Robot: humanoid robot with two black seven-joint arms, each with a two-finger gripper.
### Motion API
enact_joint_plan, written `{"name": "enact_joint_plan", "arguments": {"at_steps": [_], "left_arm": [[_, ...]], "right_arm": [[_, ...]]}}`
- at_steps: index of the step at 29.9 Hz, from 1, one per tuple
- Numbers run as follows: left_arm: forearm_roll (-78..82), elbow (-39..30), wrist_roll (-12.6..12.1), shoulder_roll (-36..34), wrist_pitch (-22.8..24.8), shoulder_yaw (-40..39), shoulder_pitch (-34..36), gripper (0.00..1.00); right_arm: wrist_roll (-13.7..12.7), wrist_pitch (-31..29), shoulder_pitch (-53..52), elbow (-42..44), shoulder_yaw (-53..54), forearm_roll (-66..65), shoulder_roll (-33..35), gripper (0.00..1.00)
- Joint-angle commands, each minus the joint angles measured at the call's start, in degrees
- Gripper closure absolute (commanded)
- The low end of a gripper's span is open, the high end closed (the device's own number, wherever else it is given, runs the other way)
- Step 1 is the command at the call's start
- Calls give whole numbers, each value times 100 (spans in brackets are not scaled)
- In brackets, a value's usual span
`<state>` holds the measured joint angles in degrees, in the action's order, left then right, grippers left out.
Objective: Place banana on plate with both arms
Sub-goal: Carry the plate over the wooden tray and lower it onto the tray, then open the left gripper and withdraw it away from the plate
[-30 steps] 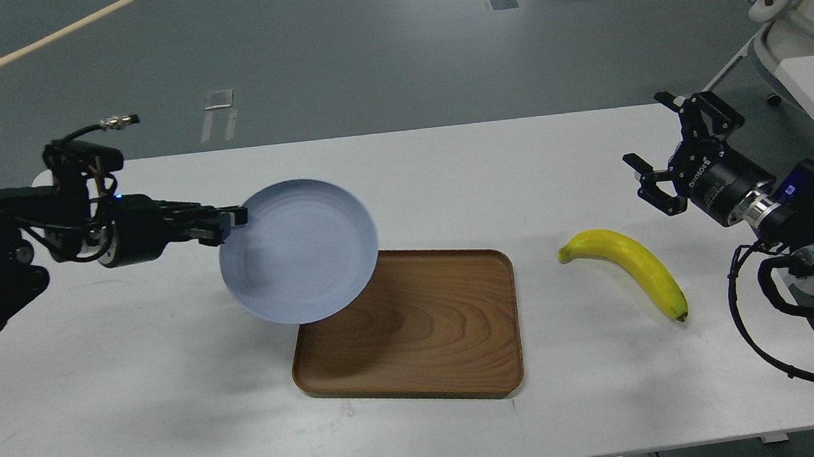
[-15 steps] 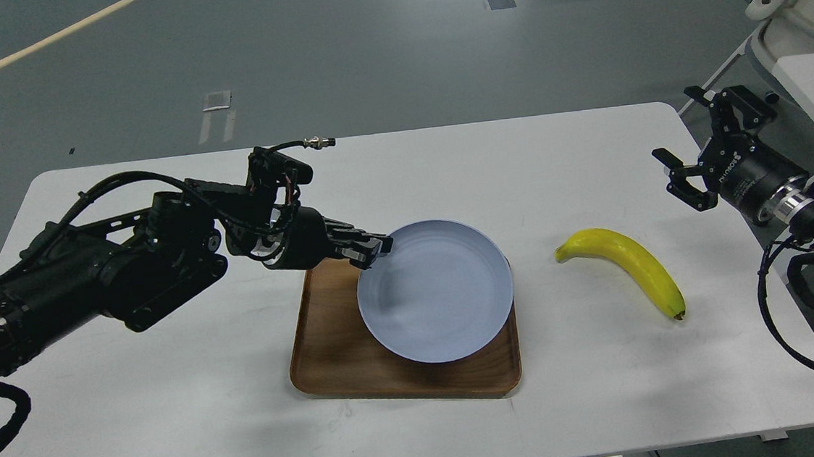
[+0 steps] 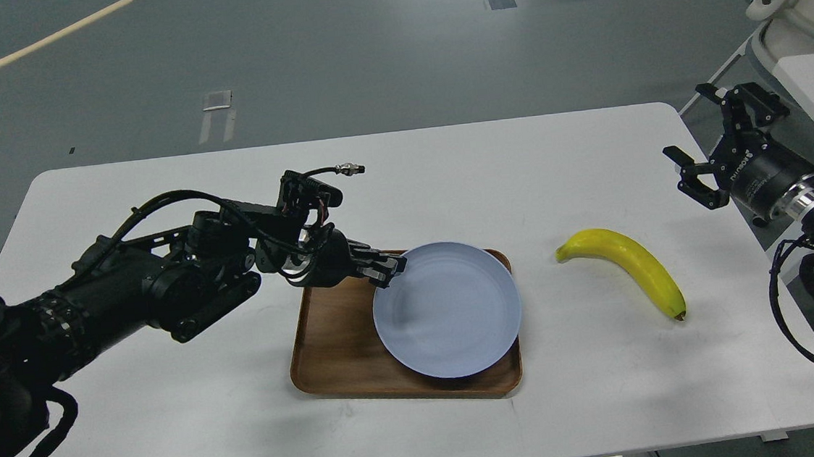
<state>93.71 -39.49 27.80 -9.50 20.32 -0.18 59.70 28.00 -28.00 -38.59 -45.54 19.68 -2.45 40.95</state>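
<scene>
the plate (image 3: 450, 312) sits in the right half of the tray (image 3: 329, 351), over its right and near parts, its right rim reaching the tray's right edge. the plate holds nothing; the tray holds only the plate. whether the plate lies flat on the tray floor or is a little raised cannot be told.

the left gripper (image 3: 390, 267) is at the plate's far-left rim, its fingers pinched together on that rim. the left arm (image 3: 135, 286) reaches in from the left across the table (image 3: 175, 421).

the banana (image 3: 628, 265) lies on the bare table to the right of the tray, apart from it, stem end toward the tray, dark tip near and right.

the right gripper (image 3: 707, 143) hangs above the far-right table edge, fingers spread apart, holding nothing, well apart from the banana.
</scene>
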Motion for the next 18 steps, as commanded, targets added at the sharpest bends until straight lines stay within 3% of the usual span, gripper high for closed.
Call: {"name": "enact_joint_plan", "arguments": {"at_steps": [1,3,4,6,7,12,18], "left_arm": [[-45,29,-29,10,-2,0,-11,76],[-63,29,-29,27,-2,0,-20,45],[-80,29,-29,10,-2,0,-20,24],[-159,29,-29,10,-2,-9,-20,17],[-221,29,-29,1,-10,-26,-11,8],[-1317,12,20,-166,-125,-219,59,3],[-5568,-23,20,-746,-160,-1001,15,2]], "right_arm": [[0,0,9,1,0,-1,1,0],[0,0,9,2,0,-1,1,0],[0,0,0,2,0,-1,1,0],[0,0,0,2,0,-1,1,0],[0,0,-8,-7,0,-1,9,0],[0,0,-26,-7,0,-1,79,0],[0,0,0,-7,0,-1,159,0]]}}
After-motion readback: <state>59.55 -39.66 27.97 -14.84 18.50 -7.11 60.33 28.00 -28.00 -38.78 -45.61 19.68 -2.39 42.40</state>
